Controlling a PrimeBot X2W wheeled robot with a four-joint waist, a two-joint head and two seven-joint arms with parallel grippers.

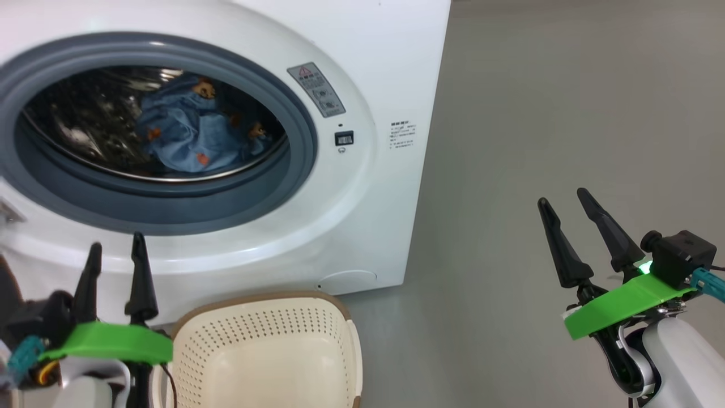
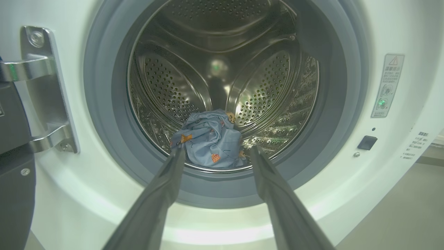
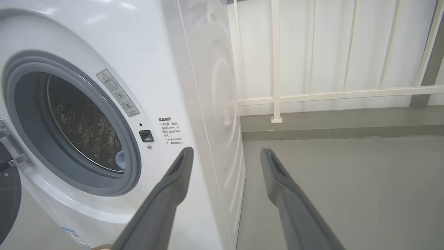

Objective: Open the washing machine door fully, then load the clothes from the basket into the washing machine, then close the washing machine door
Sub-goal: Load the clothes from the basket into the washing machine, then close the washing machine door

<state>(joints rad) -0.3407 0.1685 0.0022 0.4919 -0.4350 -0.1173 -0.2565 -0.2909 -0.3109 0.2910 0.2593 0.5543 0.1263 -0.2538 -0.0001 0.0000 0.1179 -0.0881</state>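
Observation:
The white washing machine (image 1: 362, 68) stands with its round port uncovered. Light blue bear-print clothes (image 1: 190, 133) lie in a heap in the steel drum (image 2: 222, 52), low at its front. The washing machine door (image 2: 12, 139) is swung out to the left on its metal hinge (image 2: 45, 90); just its dark edge shows. The cream basket (image 1: 266, 323) sits on the floor under the port, its inside bare. My left gripper (image 1: 116, 242) is open beside the basket, pointing at the port and holding nothing. My right gripper (image 1: 563, 197) is open over the floor, right of the machine.
Grey floor (image 1: 566, 113) stretches to the right of the machine. A white railing (image 3: 312, 93) runs along the wall behind it. The machine's right side panel (image 3: 215, 104) lies just ahead of my right gripper (image 3: 226, 151).

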